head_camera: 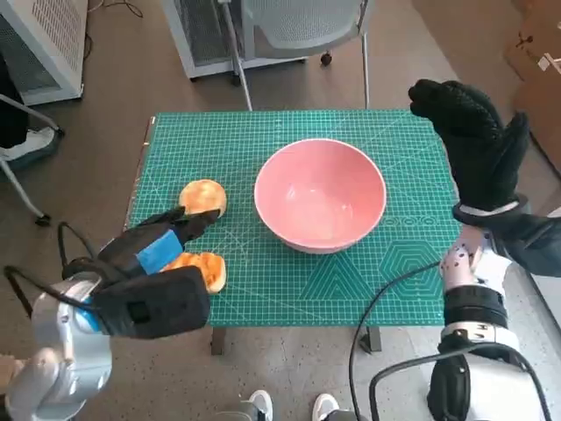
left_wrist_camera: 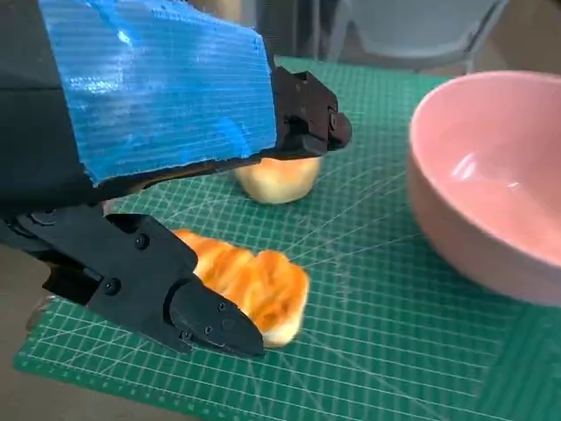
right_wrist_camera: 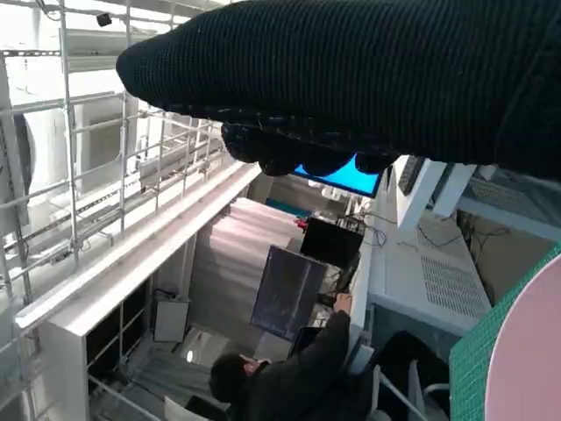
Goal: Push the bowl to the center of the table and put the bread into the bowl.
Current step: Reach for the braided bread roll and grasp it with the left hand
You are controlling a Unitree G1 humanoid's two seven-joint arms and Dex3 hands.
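The left hand (head_camera: pixel 162 250) hung low, fingers spread, holding nothing; the gloved right hand (head_camera: pixel 473 145) stood raised, also holding nothing.

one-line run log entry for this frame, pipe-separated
bowl: mid-table, empty | bread: two pieces on mat, near piece, far piece | left hand: open over near piece | right hand: raised, holds nothing

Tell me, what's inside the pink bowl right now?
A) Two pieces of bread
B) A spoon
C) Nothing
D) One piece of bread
C: the pink bowl shows only its bare inside, while both bread pieces lie on the green mat beside the left hand.
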